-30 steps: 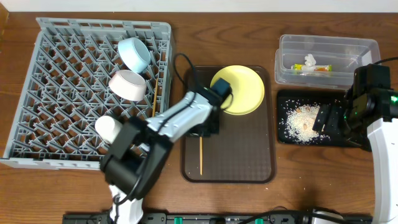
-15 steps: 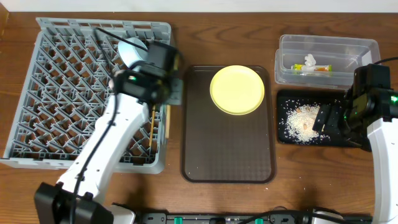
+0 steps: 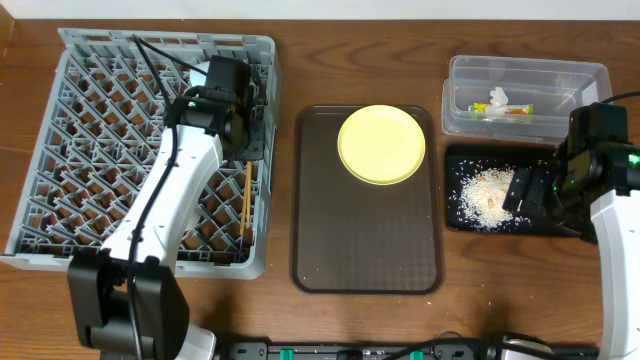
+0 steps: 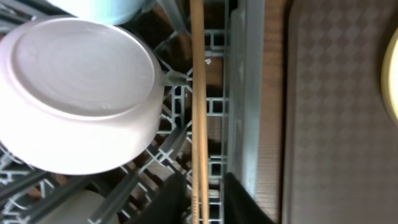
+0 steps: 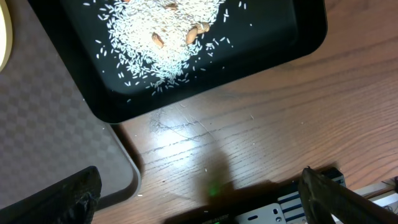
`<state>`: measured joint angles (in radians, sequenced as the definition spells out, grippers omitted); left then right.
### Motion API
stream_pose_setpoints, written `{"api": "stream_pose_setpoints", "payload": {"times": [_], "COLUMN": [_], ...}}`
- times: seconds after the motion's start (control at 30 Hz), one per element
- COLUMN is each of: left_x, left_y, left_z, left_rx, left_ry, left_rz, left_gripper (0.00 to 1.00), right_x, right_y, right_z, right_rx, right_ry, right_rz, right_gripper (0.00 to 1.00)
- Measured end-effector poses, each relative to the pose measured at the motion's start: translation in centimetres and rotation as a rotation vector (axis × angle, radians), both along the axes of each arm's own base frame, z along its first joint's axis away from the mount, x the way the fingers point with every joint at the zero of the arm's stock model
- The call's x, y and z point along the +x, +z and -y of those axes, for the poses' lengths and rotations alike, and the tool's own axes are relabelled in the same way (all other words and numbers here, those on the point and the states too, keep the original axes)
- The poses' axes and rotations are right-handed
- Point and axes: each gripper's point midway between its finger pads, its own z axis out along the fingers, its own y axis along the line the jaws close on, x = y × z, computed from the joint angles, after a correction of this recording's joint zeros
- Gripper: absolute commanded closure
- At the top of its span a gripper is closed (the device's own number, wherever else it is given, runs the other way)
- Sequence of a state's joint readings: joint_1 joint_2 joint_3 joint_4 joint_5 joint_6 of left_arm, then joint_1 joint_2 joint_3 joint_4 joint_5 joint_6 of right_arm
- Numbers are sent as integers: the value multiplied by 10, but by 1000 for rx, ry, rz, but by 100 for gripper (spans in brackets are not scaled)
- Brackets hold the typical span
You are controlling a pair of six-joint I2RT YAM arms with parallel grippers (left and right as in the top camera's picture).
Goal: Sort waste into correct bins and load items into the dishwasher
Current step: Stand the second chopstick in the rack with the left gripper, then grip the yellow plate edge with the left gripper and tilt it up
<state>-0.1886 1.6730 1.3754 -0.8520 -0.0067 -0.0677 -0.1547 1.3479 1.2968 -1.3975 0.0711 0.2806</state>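
Observation:
My left gripper [image 3: 243,128] is over the right side of the grey dish rack [image 3: 90,150]. In the left wrist view the wooden chopsticks [image 4: 198,112] lie on the rack floor between its fingers [image 4: 173,200], with a gap on the right side; the jaws are open. The pink bowl [image 4: 74,93] and blue bowl [image 4: 102,6] stand beside them. The blue bowl [image 3: 203,72] peeks out behind the arm in the overhead view, and the chopsticks [image 3: 245,200] show there too. The yellow plate [image 3: 381,145] lies on the brown tray [image 3: 365,250]. My right gripper [image 5: 205,199] is wide open and empty.
The clear tub [image 3: 525,75] holds the wrapper [image 3: 510,109] and tissue [image 3: 497,97]. The black tray [image 3: 460,222] holds the rice scraps [image 3: 485,190]; it shows in the right wrist view [image 5: 298,37] too. A pale round object [image 4: 84,208] sits below the pink bowl.
My left arm left the brown tray and swung over the rack, then shifted slightly left. The chopstick is gone from the tray and chopsticks lie in the rack. The right arm has not moved.

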Motion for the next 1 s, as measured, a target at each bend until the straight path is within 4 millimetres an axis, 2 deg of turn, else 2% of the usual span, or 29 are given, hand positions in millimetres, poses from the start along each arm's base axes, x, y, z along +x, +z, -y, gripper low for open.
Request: {"api": "stream_pose_setpoints", "payload": {"times": [0.07, 0.17, 0.27, 0.37, 0.47, 0.57, 0.7, 0.83, 0.9, 1.0], "left_x": [0, 0, 0, 3, 10, 15, 11, 0, -8, -16], "left_y": [-3, -2, 3, 16, 40, 59, 67, 50, 29, -5], "left_z": [0, 0, 3, 18, 48, 92, 148, 201, 224, 248], "left_rx": [2, 4, -12, -81, -180, -253, -299, -314, -311, -294], "left_ry": [-2, -11, -20, -51, -126, -237, -394, -544, -605, -672], "left_rz": [-9, -6, 6, 57, 147, 238, 297, 291, 256, 201], "left_gripper": [47, 40, 37, 35, 35, 31, 31, 31, 31, 31], "right_x": [0, 0, 0, 1, 1, 2, 2, 2, 2, 2], "right_y": [0, 0, 0, 0, 0, 0, 0, 0, 0, 0], "right_z": [0, 0, 0, 0, 0, 0, 0, 0, 0, 0], "right_rx": [0, 0, 0, -1, -1, -1, -1, -1, -1, -1], "right_ry": [0, 0, 0, 0, 0, 0, 0, 0, 0, 0], "right_rz": [0, 0, 1, 4, 5, 6, 7, 7, 6, 6], "right_gripper": [1, 1, 1, 1, 1, 1, 1, 1, 1, 1]}}
